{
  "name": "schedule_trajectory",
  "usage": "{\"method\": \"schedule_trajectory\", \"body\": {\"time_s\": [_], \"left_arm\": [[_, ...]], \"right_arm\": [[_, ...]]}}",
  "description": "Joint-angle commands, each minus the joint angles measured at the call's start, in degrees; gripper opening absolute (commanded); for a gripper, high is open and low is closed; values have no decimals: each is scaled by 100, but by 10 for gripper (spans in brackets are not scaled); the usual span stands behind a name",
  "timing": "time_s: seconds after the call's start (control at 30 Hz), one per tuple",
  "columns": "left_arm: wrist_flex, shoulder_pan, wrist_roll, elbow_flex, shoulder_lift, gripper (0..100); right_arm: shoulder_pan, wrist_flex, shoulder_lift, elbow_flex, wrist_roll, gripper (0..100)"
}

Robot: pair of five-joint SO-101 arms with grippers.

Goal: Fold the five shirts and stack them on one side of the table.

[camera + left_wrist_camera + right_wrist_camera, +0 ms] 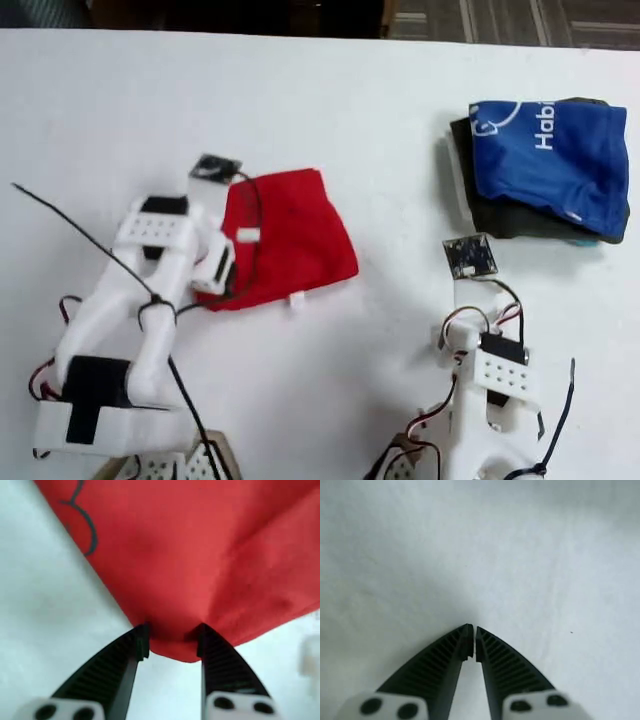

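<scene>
Two claws inspected, findings as follows

My left claw (173, 640) is closed on the red shirt (190, 555). A folded corner of the cloth sits between the fingers and holds them a little apart. Both tips press into the fabric, and creases spread from the grip. The hem of that corner hangs just past the tips, over bare table (380, 110).

My right claw (474, 635) is closed tip to tip with nothing in it. It is poised above plain white table surface with no cloth near it.

In the high view, the red shirt lies left of the table's middle, roughly folded. Its left edge is under my left arm (140, 290). Its right and near edges are free, and a small white tag (297, 300) pokes out at the near edge.

On the right side of the table, toward the far side, is the stack. A blue shirt (550, 160) lies on top and a dark shirt (500, 215) beneath it shows along the left and near edges. A thin teal sliver shows at the stack's near right corner. I cannot tell how many layers lie under the blue one.

My right arm (490, 370) stands nearer than the stack and apart from it.

Room to move: a wide bare lane separates the red shirt from the stack. A broad open strip runs beyond the red shirt to the table's far edge
</scene>
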Motion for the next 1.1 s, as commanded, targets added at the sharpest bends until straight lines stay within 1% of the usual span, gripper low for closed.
{"method": "schedule_trajectory", "body": {"time_s": [0.0,0.07,0.17,0.23,0.33,0.4,0.47,0.53,0.63,0.7,0.83,0.97,1.07], "left_arm": [[-308,-220,-141,189,-290,181],[-264,-273,-149,48,-290,181],[325,-281,-141,-453,-299,181],[844,-281,-141,-936,-299,181],[1521,-281,-141,-1684,-299,181],[1881,-281,-141,-2167,-299,181],[2127,-334,-141,-2571,-299,181],[2171,-527,-149,-2738,-290,181],[1925,-941,-202,-2440,-264,182],[1556,-1108,-255,-1965,-299,181],[580,-1371,-316,-919,-299,181],[-510,-1969,-316,84,-299,181],[-1196,-2409,-316,637,-299,181]], "right_arm": [[40,-48,-145,-18,-53,19],[40,-48,-145,-35,-53,19],[40,163,-154,-273,0,20],[31,813,-154,-809,-26,20],[-101,1868,-110,-2048,-53,21],[-409,2457,-92,-2884,-62,22],[-945,2809,-84,-3560,-316,22],[-1578,2941,66,-4097,-615,38],[-2299,2958,620,-4870,-1081,102],[-2624,2923,1112,-5380,-1354,135],[-3266,2730,2466,-6330,-1846,148],[-3855,2791,4163,-7596,-2154,155],[-4171,3231,5393,-8765,-2374,217]]}}
